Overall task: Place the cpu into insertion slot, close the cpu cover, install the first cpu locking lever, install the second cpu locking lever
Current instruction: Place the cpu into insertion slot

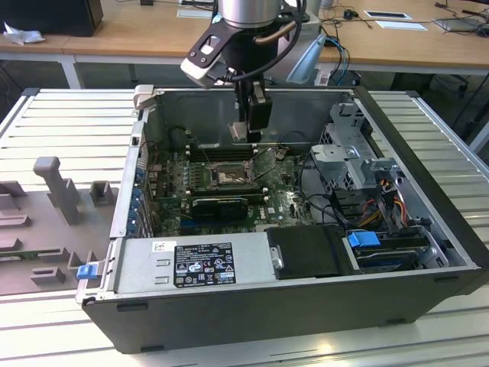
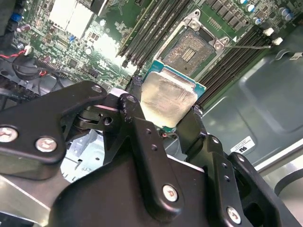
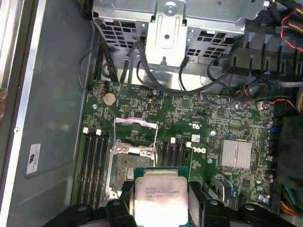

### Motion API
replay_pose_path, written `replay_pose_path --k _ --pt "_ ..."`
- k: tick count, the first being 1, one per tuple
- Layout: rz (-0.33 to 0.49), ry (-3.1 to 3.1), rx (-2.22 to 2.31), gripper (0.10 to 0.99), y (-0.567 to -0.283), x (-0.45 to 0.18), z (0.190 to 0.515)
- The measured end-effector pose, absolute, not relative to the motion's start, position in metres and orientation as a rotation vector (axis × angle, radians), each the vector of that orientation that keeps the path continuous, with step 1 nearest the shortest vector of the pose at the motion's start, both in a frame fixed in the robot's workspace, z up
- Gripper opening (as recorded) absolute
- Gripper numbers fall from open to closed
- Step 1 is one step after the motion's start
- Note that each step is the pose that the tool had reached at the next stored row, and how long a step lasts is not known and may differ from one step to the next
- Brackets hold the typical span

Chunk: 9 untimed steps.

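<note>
The cpu (image 2: 168, 97), a flat square chip with a pale metal top and green edge, is clamped between my gripper's (image 2: 165, 101) black fingers (image 2: 134, 90). In the exterior view the gripper (image 1: 244, 132) hangs inside the open computer case, a little above and behind the insertion slot (image 1: 229, 177). In the first wrist view the cpu (image 3: 158, 191) hovers beside the insertion slot (image 3: 124, 172), overlapping its corner. The slot (image 2: 191, 47) lies bare with its contact field showing. The cpu cover (image 3: 136, 121) stands swung open at the slot's far side, with thin wire levers beside it.
Long black memory slots (image 3: 94, 161) flank the socket on both sides. A silver heat sink (image 3: 235, 153) sits on the board. A metal drive cage (image 1: 348, 153) with cables fills the case at the exterior view's right, and a power supply (image 1: 202, 264) lies along its front.
</note>
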<state>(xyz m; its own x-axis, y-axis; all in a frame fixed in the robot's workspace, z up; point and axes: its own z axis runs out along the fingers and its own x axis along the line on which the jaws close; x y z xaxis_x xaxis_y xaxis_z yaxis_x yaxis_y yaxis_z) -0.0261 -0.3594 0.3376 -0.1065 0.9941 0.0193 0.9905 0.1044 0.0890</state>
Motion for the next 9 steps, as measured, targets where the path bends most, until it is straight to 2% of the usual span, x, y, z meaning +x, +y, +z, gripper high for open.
replay_pose_path --k 9 --pt "0.118 2.177 2.192 0.541 -0.3593 -0.0261 0.3352"
